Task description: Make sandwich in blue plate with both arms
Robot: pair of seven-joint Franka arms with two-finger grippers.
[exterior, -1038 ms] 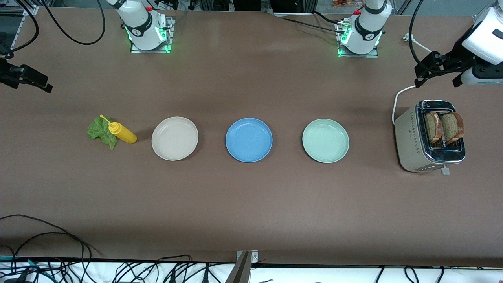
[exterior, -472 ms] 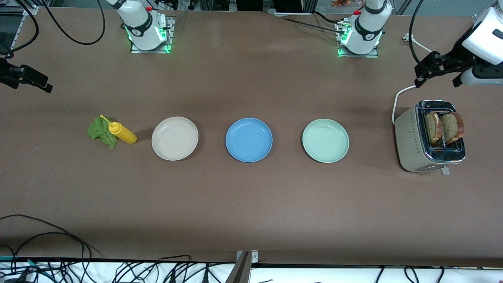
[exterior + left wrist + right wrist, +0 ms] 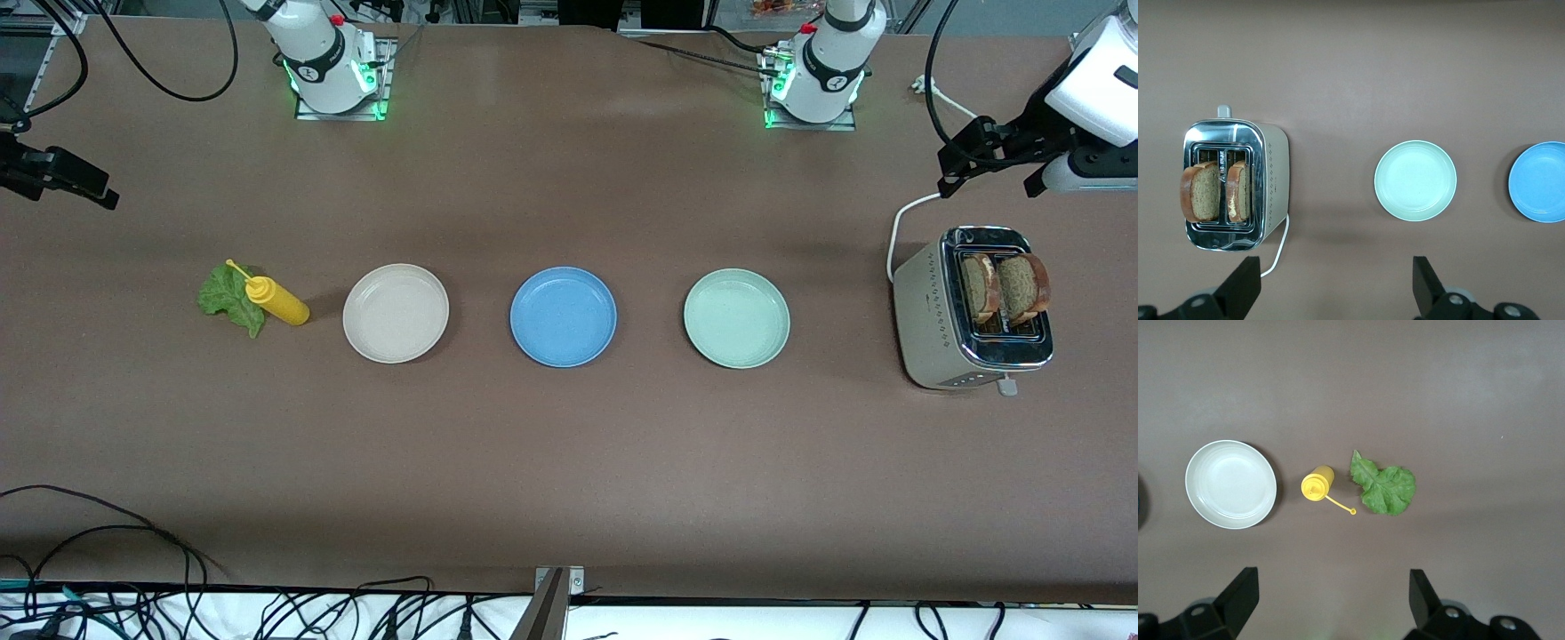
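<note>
Round medium-blue plate [image 3: 563,316] sits bare mid-table, between a round beige plate [image 3: 396,313] and a round pale mint-green plate [image 3: 736,318]. Two brown wholegrain bread slices [image 3: 1005,287] stand upright in the slots of a silver toaster [image 3: 969,311] at the left arm's end. Crinkled green lettuce leaf [image 3: 229,298] lies touching a yellow squeeze bottle [image 3: 277,301] at the right arm's end. Left gripper [image 3: 1335,287] hangs over the table near the toaster, jaws spread wide, holding nothing. Right gripper [image 3: 1331,600] hangs near the bottle, likewise wide and unloaded.
</note>
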